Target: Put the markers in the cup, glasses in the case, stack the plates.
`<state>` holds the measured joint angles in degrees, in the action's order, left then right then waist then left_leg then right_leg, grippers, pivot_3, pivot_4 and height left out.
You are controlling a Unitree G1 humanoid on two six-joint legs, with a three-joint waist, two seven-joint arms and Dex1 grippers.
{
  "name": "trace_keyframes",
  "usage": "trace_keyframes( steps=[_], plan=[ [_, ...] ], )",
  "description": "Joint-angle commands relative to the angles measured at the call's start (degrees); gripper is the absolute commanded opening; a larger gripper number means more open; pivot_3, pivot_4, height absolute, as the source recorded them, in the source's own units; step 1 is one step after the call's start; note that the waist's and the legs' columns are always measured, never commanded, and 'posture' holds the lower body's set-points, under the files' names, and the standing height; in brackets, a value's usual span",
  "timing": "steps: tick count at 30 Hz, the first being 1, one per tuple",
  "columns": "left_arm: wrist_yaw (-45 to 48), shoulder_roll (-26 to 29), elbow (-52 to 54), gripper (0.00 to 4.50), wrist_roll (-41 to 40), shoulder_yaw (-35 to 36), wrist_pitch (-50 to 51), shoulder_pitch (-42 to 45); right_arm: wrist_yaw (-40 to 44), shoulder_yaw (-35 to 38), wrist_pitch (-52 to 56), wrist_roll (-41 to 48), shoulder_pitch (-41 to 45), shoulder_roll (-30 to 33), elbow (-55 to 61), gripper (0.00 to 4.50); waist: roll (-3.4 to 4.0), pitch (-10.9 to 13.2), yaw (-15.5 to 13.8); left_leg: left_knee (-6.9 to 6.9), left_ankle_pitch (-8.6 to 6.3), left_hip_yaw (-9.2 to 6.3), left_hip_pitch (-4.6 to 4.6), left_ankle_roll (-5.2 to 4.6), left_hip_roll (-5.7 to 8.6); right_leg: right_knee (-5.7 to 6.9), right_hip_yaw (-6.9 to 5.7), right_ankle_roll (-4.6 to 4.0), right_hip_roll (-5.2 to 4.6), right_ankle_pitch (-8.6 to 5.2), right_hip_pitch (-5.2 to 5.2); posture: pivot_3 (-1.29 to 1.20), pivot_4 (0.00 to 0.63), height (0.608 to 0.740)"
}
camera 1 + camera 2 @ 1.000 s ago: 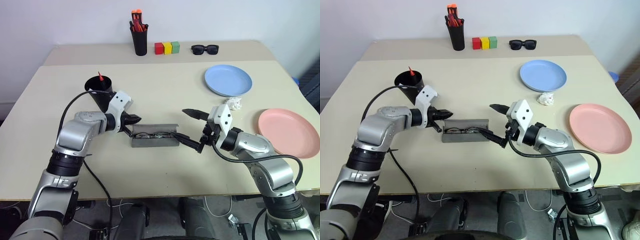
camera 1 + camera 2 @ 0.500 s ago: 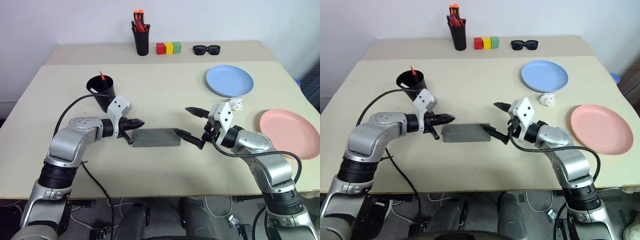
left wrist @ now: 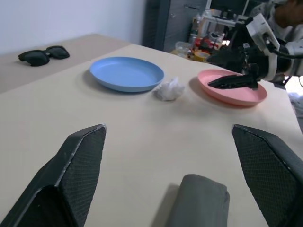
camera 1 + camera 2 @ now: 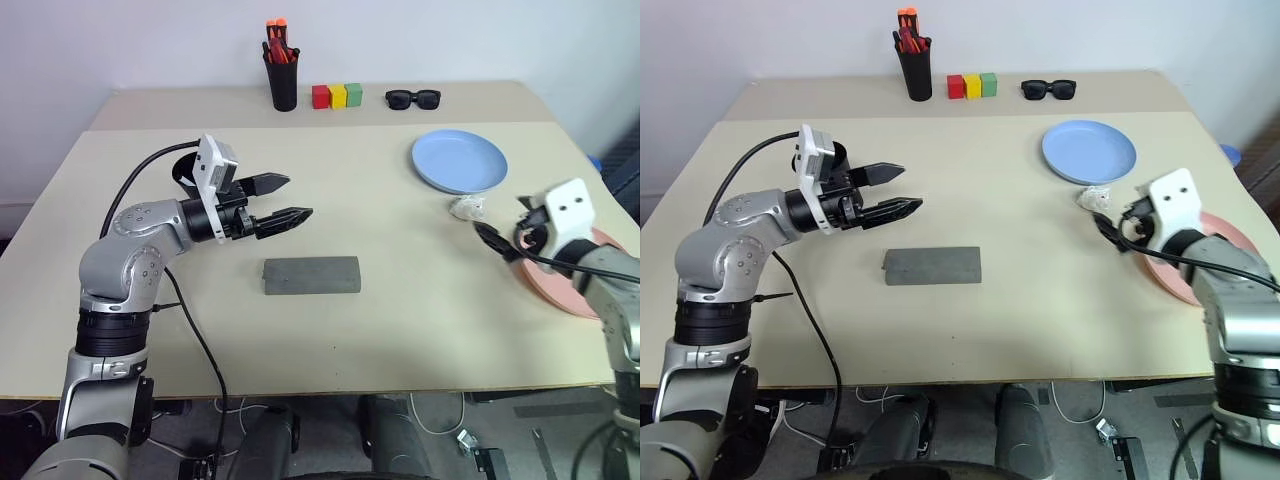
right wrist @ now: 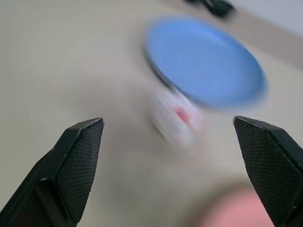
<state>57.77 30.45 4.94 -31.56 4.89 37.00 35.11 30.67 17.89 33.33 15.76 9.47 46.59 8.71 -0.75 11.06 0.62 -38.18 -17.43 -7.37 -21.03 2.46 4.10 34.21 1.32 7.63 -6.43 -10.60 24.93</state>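
Nothing here carries writing I can read: no label, brand, number or sign shows on any of the things lying on the worktop (image 4: 400, 330), nor on the plain wall behind it.

On the table (image 4: 400, 330) before me: the case (image 4: 311, 275) at centre, lid down. To my left, behind my left gripper (image 4: 286, 199), the cup (image 4: 836, 155). To my right, one plate (image 4: 458, 160) farther back, the other plate (image 4: 1175, 275) nearer, at the table's right edge under my right gripper (image 4: 1106, 226); a crumpled wad (image 4: 467, 208) between the two plates. Along the back: pen holder (image 4: 282, 84), three blocks (image 4: 335, 96), then sunglasses (image 4: 412, 98), left to right.
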Motion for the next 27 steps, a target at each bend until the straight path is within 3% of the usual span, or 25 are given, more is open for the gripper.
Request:
trace_keyframes(
  steps=[1, 3, 6, 9, 16, 23, 27],
  plan=[
    [3.8, 0.8, 1.0, 4.47, -3.8, -0.4, 1.0, 0.8, -0.6, 2.0, 2.8, -1.2, -4.0, 1.1, 3.3, 4.50, 0.00, 0.0, 0.0, 0.00, 0.00, 0.00, 0.01, 0.00, 0.00, 0.00, 0.00, 0.00, 0.00, 0.00, -0.01, 0.00, 0.150, 0.740],
    [5.6, 1.7, 1.6, 4.47, -6.2, -0.8, 4.1, 0.8, -2.2, 2.8, 4.8, -1.8, -5.3, 0.5, 2.6, 4.50, 0.00, 0.0, 0.2, -0.01, 0.00, 0.01, 0.02, 0.00, 0.00, 0.00, 0.01, 0.00, 0.00, 0.00, -0.02, 0.00, 0.150, 0.740],
    [5.1, 0.8, 1.1, 4.47, -2.9, -1.5, -2.8, 0.5, -3.1, 2.1, 8.5, -2.7, -6.9, 0.8, 1.9, 4.50, 0.00, 0.0, 0.2, -0.01, 0.00, 0.06, 0.08, -0.01, -0.01, 0.02, 0.06, 0.00, 0.00, 0.00, -0.03, 0.00, 0.150, 0.740],
    [5.1, 0.9, 0.5, 4.50, -3.9, -1.3, -2.5, 1.2, -4.4, 3.2, 12.2, -1.8, -5.4, -0.2, 0.0, 3.72, 0.01, 0.0, 0.1, -0.01, 0.00, 0.06, 0.12, -0.01, -0.01, 0.01, 0.06, 0.00, 0.00, 0.00, -0.08, 0.00, 0.150, 0.740],
    [4.9, 1.8, 1.7, 4.50, -3.5, -1.4, -2.8, 0.2, -5.9, 1.7, 11.9, -3.8, -1.6, 0.8, -4.6, 0.18, 0.01, 0.0, 0.1, -0.01, 0.00, 0.06, 0.14, -0.01, -0.01, -0.01, 0.05, 0.00, 0.00, 0.00, -0.11, 0.00, 0.150, 0.740],
    [-1.1, 0.4, 1.2, 4.50, -0.3, -0.8, -6.0, -0.7, -8.9, 0.3, 1.5, -7.9, 11.5, 1.3, -11.9, 0.08, 0.02, 0.0, 0.2, 0.00, 0.00, 0.08, 0.21, -0.01, -0.01, -0.01, 0.06, 0.01, 0.00, 0.00, -0.16, 0.00, 0.150, 0.740],
    [-7.7, -2.4, -0.7, 4.50, 3.2, -0.9, -8.7, 0.6, -6.7, -6.3, -8.8, -10.4, 21.4, -1.9, -21.0, 0.08, 0.01, 0.0, 0.5, 0.02, 0.00, 0.13, 0.27, 0.00, -0.03, -0.03, 0.11, 0.01, 0.01, 0.00, -0.18, 0.00, 0.150, 0.740]
  ],
)
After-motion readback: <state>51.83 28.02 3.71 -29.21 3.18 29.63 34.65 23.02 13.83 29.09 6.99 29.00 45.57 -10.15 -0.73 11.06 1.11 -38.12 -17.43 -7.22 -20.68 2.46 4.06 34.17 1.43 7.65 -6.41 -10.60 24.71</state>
